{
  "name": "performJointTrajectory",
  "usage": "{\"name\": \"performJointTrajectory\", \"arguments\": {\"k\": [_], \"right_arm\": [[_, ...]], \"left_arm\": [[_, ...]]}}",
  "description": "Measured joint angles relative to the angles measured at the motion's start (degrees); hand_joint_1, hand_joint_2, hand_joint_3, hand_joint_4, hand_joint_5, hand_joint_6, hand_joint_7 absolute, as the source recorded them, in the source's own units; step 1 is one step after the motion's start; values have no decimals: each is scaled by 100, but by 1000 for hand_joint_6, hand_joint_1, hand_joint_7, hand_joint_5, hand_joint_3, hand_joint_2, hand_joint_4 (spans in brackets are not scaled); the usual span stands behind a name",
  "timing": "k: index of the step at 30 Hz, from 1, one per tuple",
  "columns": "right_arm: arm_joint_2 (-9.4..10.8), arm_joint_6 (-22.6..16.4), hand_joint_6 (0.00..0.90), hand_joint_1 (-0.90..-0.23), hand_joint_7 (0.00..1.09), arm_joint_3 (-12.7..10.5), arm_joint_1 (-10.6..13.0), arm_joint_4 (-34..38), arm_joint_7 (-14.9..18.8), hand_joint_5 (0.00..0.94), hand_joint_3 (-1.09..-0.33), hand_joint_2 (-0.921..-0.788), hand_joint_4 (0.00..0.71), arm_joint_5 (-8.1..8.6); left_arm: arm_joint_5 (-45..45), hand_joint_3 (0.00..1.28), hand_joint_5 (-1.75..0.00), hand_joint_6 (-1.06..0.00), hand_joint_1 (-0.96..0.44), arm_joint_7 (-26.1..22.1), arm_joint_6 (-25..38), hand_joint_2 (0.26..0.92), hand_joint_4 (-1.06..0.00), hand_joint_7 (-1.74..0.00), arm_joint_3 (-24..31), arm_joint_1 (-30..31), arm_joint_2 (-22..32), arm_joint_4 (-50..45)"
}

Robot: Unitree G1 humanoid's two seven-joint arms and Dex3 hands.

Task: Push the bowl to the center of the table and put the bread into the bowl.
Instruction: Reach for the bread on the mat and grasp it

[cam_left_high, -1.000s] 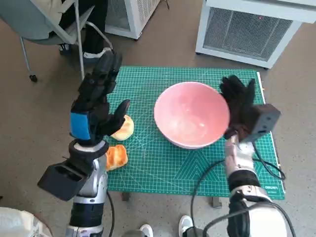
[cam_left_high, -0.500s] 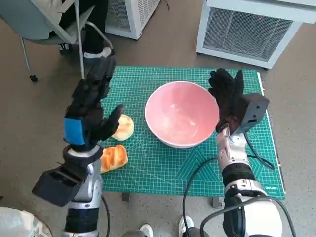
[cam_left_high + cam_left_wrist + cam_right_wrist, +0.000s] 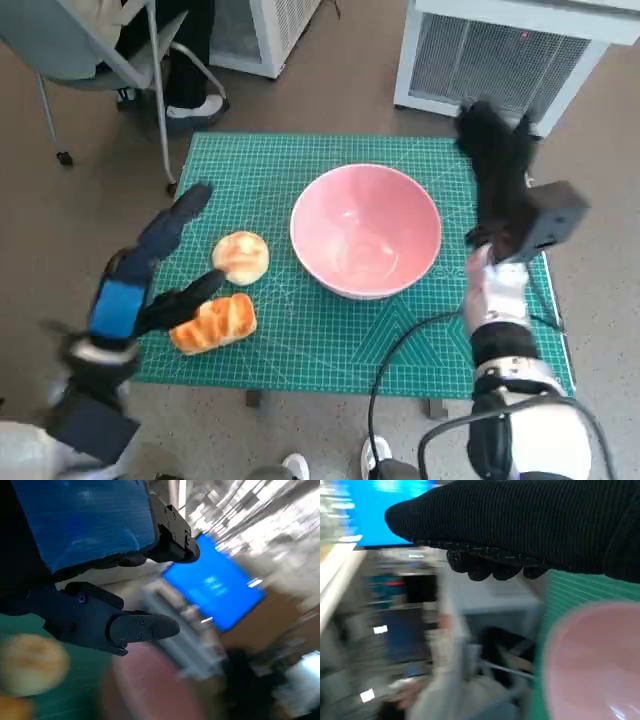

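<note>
The pink bowl (image 3: pixel 366 230) is sitting near the middle of the green-matted surface (image 3: pixel 300 345), so pushing looks done. Both bread pieces, the round bun (image 3: pixel 241 257) and the loaf (image 3: pixel 213 322), are lying outside it. Left robot hand (image 3: pixel 150 285) and right robot hand (image 3: pixel 497 170) are hovering with fingers spread, holding nothing.

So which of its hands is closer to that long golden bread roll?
The left hand. Its fingers hover right beside the long roll at the mat's near left. The right hand is raised past the pink bowl, on its far side from the roll.
</note>
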Motion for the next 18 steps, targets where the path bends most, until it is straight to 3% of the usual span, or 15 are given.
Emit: {"name": "performJointTrajectory", "arguments": {"k": [5,8,12,18], "right_arm": [[-35,-868,178,-583,250,146,56,-582,465,7,-854,-921,247,46],[-11,-1290,188,-582,260,259,164,-1094,854,12,-822,-921,262,216],[50,-1577,202,-585,274,373,325,-1622,1296,15,-784,-921,279,533],[99,-1621,207,-610,287,589,652,-2328,1780,14,-727,-921,290,972]], "left_arm": [[252,209,-2,-398,-605,-430,702,921,-291,-6,205,396,488,-676],[448,200,-1,-394,-603,-746,1104,921,-285,-2,256,599,799,-1022],[729,199,0,-384,-601,-1091,1508,921,-278,0,238,789,1089,-1329],[1110,197,-3,-369,-603,-1480,1952,921,-279,0,69,895,1381,-1539]]}}
